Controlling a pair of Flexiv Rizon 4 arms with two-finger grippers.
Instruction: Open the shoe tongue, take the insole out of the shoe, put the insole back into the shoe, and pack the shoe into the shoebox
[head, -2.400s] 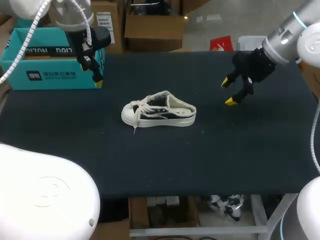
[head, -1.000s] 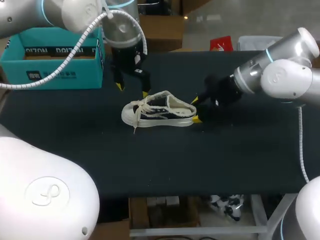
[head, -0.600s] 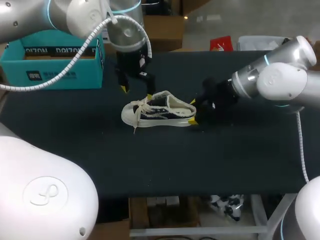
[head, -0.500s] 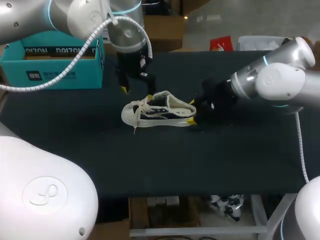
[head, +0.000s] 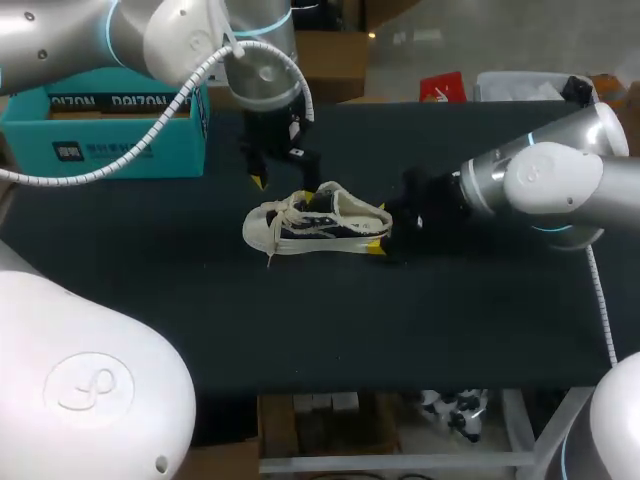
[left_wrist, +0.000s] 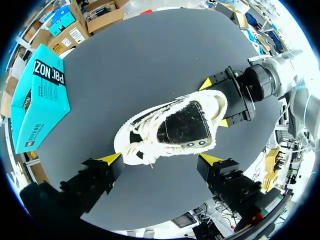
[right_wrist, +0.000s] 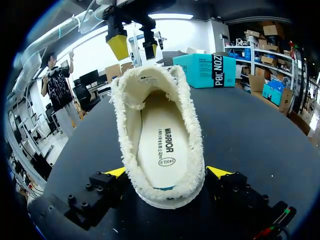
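Canvas shoe (head: 318, 222) could skid if right end effector (right_wrist: 169, 174) (heel-side, grip unclear) shoves; left end effector (left_wrist: 161, 159) above gapes empty.

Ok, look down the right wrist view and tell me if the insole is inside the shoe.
Yes, the white insole lies flat inside the shoe, in plain sight from its heel end.

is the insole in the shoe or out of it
In. The right wrist view looks into the shoe from the heel, and the insole lies flat on its floor, running toward the toe.
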